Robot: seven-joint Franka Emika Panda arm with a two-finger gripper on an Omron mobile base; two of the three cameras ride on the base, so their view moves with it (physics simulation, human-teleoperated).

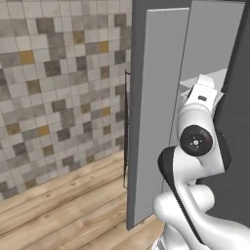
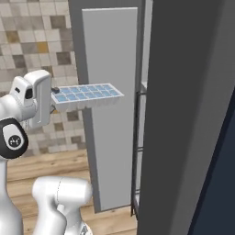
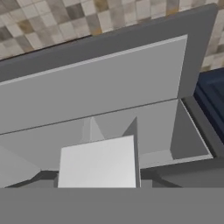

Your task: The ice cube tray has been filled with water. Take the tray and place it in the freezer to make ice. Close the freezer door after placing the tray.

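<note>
My claw (image 2: pixel 54 98) is clamped narrow on the near short end of the tray (image 2: pixel 87 97); the tips themselves are hidden behind my hand, so I can't tell the exact contact. The tray sticks out level ahead of the claw, free end pointing at the freezer (image 2: pixel 183 114) opening. One tray, two rows of water (image 2: pixel 85 93) cells, about seven per row, pale blue and glossy. In the hand view the tray's white end (image 3: pixel 97 162) sits right ahead of the claw.

One freezer door (image 2: pixel 110 110) stands swung open beyond the tray, pale inner face toward me; from the right base view the tray's free end overlaps that face, and I can't tell whether it touches it. In the left base view the door's dark edge (image 1: pixel 133 127) is ahead-left of my arm, with a slim dark handle (image 1: pixel 126 129) on its outer side.

Past the tray tip, a narrow gap runs between door and freezer body, with pale interior (image 2: pixel 143 105) showing. The hand view gives a pale interior split into several compartments straight ahead, walls close on the right. The dark outer freezer panel is tight on the claw's right. On the left is a tiled wall (image 1: pixel 58 78) and wood floor (image 1: pixel 63 205), where there is open room.
</note>
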